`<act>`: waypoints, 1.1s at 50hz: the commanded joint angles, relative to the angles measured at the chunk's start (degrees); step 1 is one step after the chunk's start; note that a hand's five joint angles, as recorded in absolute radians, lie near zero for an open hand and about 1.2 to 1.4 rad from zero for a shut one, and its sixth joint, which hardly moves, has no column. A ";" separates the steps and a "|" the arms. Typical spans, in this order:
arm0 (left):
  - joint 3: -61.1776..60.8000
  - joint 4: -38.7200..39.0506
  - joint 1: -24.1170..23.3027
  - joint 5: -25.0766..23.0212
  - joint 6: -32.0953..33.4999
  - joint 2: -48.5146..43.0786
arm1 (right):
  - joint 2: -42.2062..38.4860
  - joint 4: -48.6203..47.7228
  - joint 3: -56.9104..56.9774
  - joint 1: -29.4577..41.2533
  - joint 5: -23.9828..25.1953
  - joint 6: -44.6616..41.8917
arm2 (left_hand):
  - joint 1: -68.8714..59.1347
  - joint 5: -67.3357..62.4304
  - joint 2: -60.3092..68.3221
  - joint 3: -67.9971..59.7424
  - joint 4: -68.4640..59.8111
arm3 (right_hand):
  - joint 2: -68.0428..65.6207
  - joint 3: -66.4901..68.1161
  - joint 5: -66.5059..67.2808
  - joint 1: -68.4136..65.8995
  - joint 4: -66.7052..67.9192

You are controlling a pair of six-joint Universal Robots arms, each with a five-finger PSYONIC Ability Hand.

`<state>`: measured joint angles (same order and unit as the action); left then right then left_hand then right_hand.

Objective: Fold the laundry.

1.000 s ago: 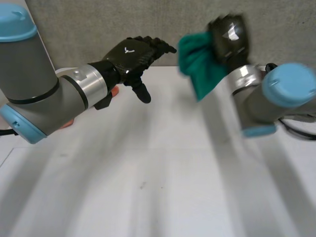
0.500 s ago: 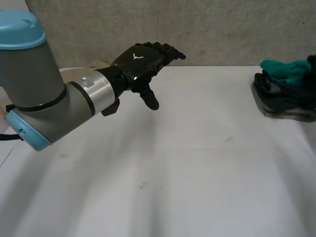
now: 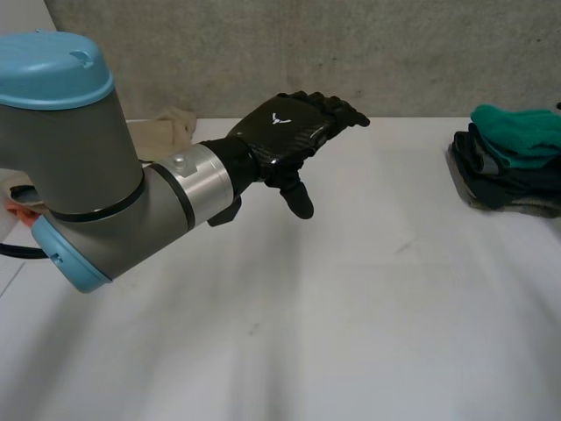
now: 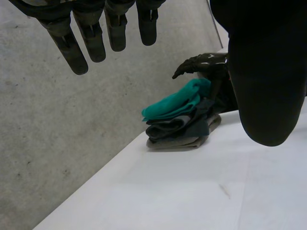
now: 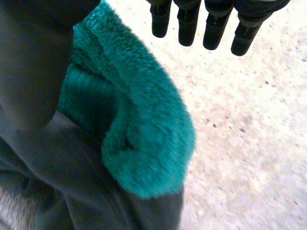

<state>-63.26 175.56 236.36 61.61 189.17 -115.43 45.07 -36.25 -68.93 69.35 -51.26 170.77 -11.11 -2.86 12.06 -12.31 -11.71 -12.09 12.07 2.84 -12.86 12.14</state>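
**At the table's far right: one stack done, more cloths waiting**

Over on the far right of the white table [image 3: 351, 307] sits the stack of folded laundry [image 3: 508, 180], with the teal towel [image 3: 521, 127] folded on top, so I judge that part finished. Behind my left arm lies a beige cloth [image 3: 171, 127], which looks rumpled (probably next in line). My left hand [image 3: 294, 132] hovers over bare table, fingers straight, holding nothing. The left wrist view gives me my right hand [image 4: 204, 64] just behind the stack. Its own wrist view brings the towel's fuzzy pile up close under straight, empty fingers [image 5: 216, 21]. The head view adds the beige cloth, well apart from the stack.
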 commanded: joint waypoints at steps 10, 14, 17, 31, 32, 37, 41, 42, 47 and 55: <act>-0.19 0.83 -1.69 -0.08 -0.12 3.36 | 15.22 21.31 2.22 -6.25 -24.22 -28.99 | 0.39 2.14 -1.34 1.59 0.99 | 2.09 -2.07 -2.84 2.86 -2.14; -0.02 2.41 -1.60 -0.08 -1.08 5.12 | 17.33 13.95 2.58 1.99 -25.47 -27.87 | 0.39 2.14 -1.34 1.59 0.99 | 2.09 -2.07 -2.84 2.86 -2.14; 0.07 3.90 -0.99 0.09 -3.10 6.70 | 21.18 6.93 0.48 8.75 -24.24 -23.75 | 0.05 1.80 -1.00 1.26 0.65 | 2.09 -2.07 -2.84 2.86 -2.14; 1.30 5.67 23.15 19.23 -4.79 8.92 | 27.36 7.15 -18.69 30.92 -13.16 -11.68 | -0.62 1.13 -0.33 0.58 -0.02 | 2.09 -2.07 -2.84 2.86 -2.14; 1.47 5.67 24.40 19.69 -3.65 7.86 | 27.27 8.20 -19.39 31.36 -13.33 -12.12 | -0.62 1.13 -0.33 0.58 -0.02 | 2.09 -2.07 -2.84 2.86 -2.14; 4.72 5.67 31.35 19.78 9.08 -3.29 | 23.94 14.79 -23.25 32.77 -14.21 -17.82 | -0.45 1.30 -0.50 0.75 0.15 | 2.09 -2.07 -2.84 2.86 -2.14; 9.72 7.07 34.43 18.99 19.11 -14.80 | 23.14 16.12 -25.98 32.77 -15.09 -22.83 | -0.45 1.30 -0.50 0.75 0.15 | 2.09 -2.07 -2.84 2.86 -2.14; 12.61 7.86 35.22 17.94 21.48 -19.61 | 23.14 16.12 -26.51 32.69 -15.18 -23.46 | -0.45 1.30 -0.50 0.75 0.15 | 2.09 -2.07 -2.84 2.86 -2.14; 20.89 10.94 38.74 13.37 22.47 -30.89 | 23.05 16.30 -29.06 31.81 -15.09 -24.52 | -1.80 -0.05 0.85 -0.59 -1.20 | 2.09 -2.07 -2.84 2.86 -2.14; 34.78 12.09 40.59 10.81 22.29 -45.40 | 22.96 15.95 -32.75 31.72 -14.74 -24.52 | -3.97 -2.22 3.02 -2.77 -3.37 | 2.09 -2.07 -2.84 2.86 -2.14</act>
<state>-36.87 187.21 276.12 73.67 212.30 -152.90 67.97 -19.81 -99.33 101.26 -66.29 145.86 -11.31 -2.86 12.06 -12.31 -11.75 -12.09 12.07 2.81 -12.86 12.15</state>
